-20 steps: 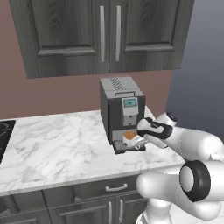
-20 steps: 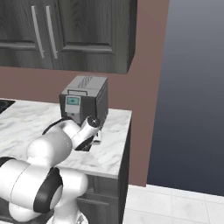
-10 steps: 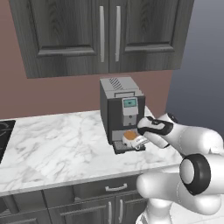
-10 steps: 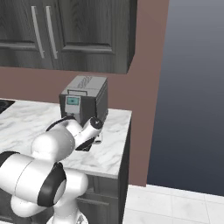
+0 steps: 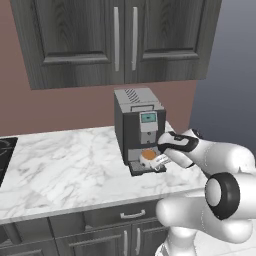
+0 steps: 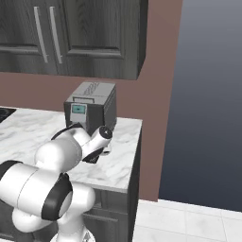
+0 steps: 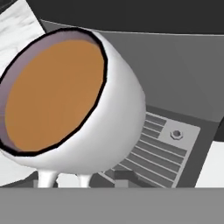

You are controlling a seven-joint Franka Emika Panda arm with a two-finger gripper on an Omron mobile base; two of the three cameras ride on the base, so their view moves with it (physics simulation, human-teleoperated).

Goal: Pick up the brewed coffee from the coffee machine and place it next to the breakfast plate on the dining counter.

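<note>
On marble wall counter (image 5: 65, 165), coffee machine (image 5: 138, 126) holds brewed coffee (image 5: 148, 157).

tabletop (image 5: 65, 165): white-grey veined marble slab over dark cabinets, spreading away from the end effector (image 5: 159, 159) on its far side from the arm.
coffee machine (image 5: 138, 127): stands directly on the tabletop, just behind the end effector.
drip tray (image 7: 168, 146): grated black tray at the machine's foot, just beneath the end effector.
hob (image 5: 4, 150): dark edge set in the slab, well apart from the end effector.

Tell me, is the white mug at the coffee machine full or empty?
Full: the hand view shows brown coffee almost up to the rim of the mug, which sits over the coffee machine's drip tray.
</note>
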